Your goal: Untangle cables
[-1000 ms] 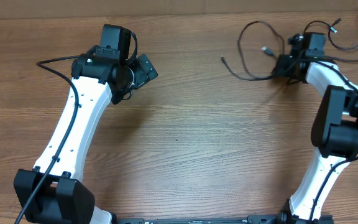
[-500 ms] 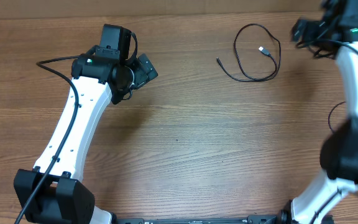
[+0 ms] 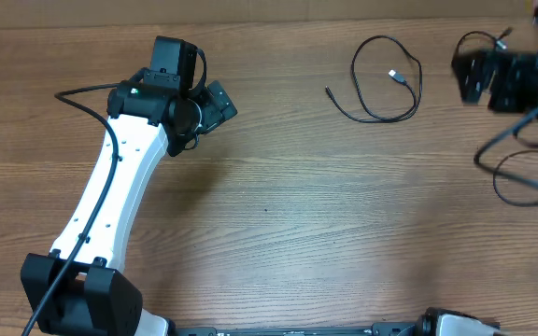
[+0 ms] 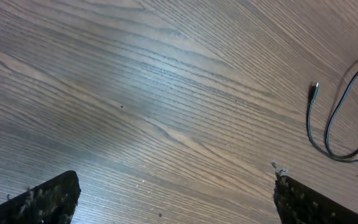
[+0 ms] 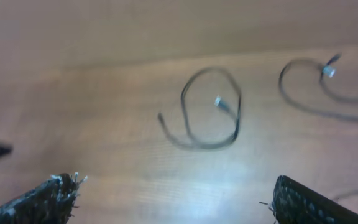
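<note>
Here the move turns on the looped cable (image 3: 381,119), which lies flat on the counter (image 3: 278,215) between the two arms, toward the far edge, and closer to the right gripper (image 3: 479,75) than to the left gripper (image 3: 215,105). Seen from above, the loop is about as tall as it is wide, so it has no strong long axis. Its dark plug end (image 3: 328,91) trails out toward the left arm, while its silver plug (image 3: 398,75) curls back inside the loop. From the right wrist the looped cable (image 5: 207,147) sits ahead of the right gripper (image 5: 176,196), roughly centred between the fingertips and well apart from them; the view is blurred. That gripper's fingers stand wide at the two lower corners with nothing between them. A second cable (image 5: 309,109) lies off to the right of the loop, and the two do not appear to cross. From the left wrist the looped cable (image 4: 309,121) is far off to the right of the left gripper (image 4: 173,202), which is likewise spread wide and empty. In my judgement the right arm is the better placed to reach the loop. Thin dark cords at the right edge of the overhead view cannot be sorted into task cables or arm wiring.
</note>
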You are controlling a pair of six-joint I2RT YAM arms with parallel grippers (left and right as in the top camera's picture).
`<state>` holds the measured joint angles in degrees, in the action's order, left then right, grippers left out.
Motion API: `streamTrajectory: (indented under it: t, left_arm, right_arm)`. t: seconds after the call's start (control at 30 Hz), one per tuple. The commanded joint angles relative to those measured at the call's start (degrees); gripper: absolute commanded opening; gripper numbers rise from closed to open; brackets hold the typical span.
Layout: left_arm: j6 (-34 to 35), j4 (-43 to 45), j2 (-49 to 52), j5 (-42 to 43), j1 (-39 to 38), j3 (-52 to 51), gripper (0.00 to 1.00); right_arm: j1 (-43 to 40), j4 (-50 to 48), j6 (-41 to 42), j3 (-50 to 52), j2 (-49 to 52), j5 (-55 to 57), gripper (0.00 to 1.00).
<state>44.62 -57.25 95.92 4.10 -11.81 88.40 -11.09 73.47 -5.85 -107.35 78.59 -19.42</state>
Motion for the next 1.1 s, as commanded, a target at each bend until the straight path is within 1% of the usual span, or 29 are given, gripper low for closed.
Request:
streamTrajectory:
  t: [0.0,0.1,0.23,0.37,0.47,0.77,0.93,1.07]
  left_arm:
    - [-0.9,0.1,0.5,-0.2,0.2,-0.6,0.99]
    - [-0.9,0.1,0.5,-0.2,0.2,-0.6,1.0]
    - [-0.9,0.1,0.5,-0.2,0.2,-0.6,1.0]
    - [-0.9,0.1,0.5,-0.2,0.2,-0.6,0.99]
    - [-0.9,0.1,0.5,-0.2,0.2,-0.6,1.0]
    - [-0.9,0.1,0.5,-0.2,0.2,-0.6,1.0]
    - [-0.9,0.1,0.5,-0.2,0.2,-0.6,0.99]
    - [-0.9,0.1,0.5,-0.2,0.2,-0.6,0.99]
  right_arm:
    - [0.2,1.5,-3.0,3.5,-7.1,-3.0,0.99]
    - [0.2,0.4,-2.5,8.3,-15.4,-3.6,1.0]
    - [0.1,-2.1,-1.9,17.3,-28.4,-3.6,0.99]
    - [0.1,-2.3,-1.6,26.1,-39.6,-3.7,1.0]
    - [0.1,-3.1,-1.0,30.4,-44.8,-3.6,1.0]
    - [0.1,-2.6,-1.0,31.3,-45.7,-4.8,1.0]
    - [0.1,-2.6,-1.0,31.3,-45.7,-10.1,0.99]
    - [0.1,-2.6,-1.1,31.3,-45.7,-10.0,1.0]
